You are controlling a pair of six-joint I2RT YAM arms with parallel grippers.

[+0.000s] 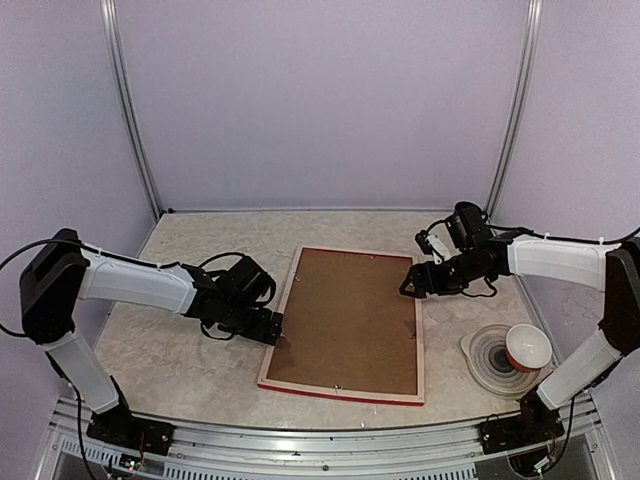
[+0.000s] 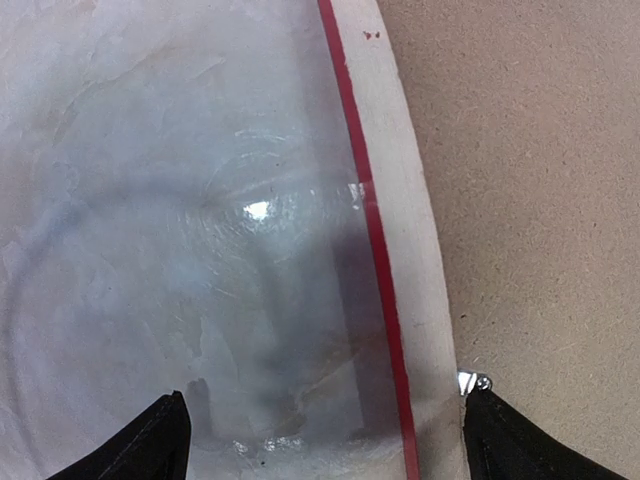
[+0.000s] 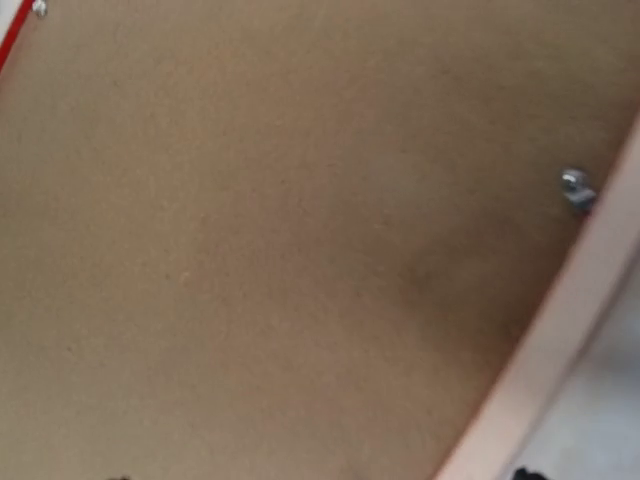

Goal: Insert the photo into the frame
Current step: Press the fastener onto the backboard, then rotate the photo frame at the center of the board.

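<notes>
Left fingers (image 2: 150, 445) and right fingers (image 1: 411, 281) wide apart, empty, at opposite edges of face-down frame (image 1: 340, 390).

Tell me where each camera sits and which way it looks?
Top external: high behind the arms, looking down at the table; both arms, left tool and right tool show.
Left wrist: on the left arm, looking down at the frame along its left rail; both fingertips show.
Right wrist: on the right arm, close over the backing board; barely a dark sliver of tool shows.
Shared: both wrist views see the backing board, frame rail and a metal clip.
</notes>
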